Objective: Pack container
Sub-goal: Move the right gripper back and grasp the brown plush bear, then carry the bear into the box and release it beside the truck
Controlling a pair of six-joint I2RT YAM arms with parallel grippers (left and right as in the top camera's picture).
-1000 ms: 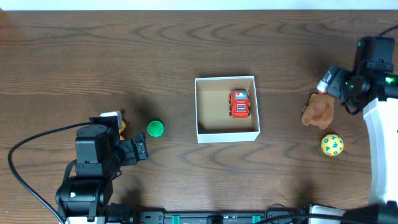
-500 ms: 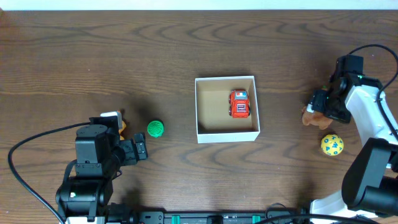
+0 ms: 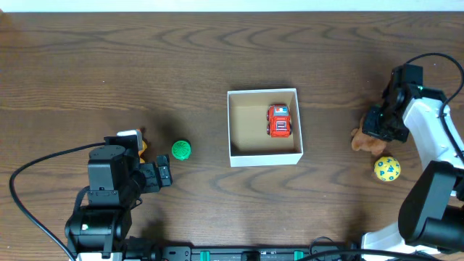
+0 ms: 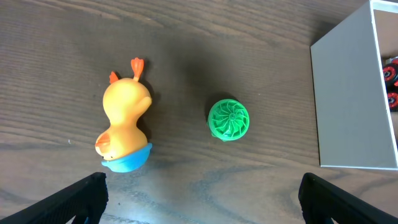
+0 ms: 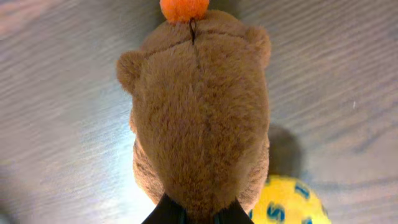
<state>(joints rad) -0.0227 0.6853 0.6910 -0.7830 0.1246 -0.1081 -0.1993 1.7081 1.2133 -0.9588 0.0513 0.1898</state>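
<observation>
The container (image 3: pixel 230 127), a white-walled square box with a tan floor, stands mid-table with a red toy car (image 3: pixel 279 120) inside. My right gripper (image 3: pixel 378 127) is down on a brown plush bear (image 3: pixel 360 142), right of the container. In the right wrist view its fingers (image 5: pixel 198 216) are pinched on the bear's fur (image 5: pixel 199 106). My left gripper (image 3: pixel 164 175) is open and empty, well above a green ball (image 3: pixel 181 149) and an orange duck (image 3: pixel 141 147). In the left wrist view the fingers (image 4: pixel 202 200) frame the duck (image 4: pixel 124 118) and green ball (image 4: pixel 228 119).
A yellow ball with blue marks (image 3: pixel 387 169) lies right beside the bear and shows in the right wrist view (image 5: pixel 291 202). The container's white wall (image 4: pixel 345 99) fills the right of the left wrist view. A white strip runs along the table's far edge.
My right arm swung in from the upper right and lowered onto the bear, and its fingers closed on it. The bear shifted slightly down-left. The left arm has not moved.
</observation>
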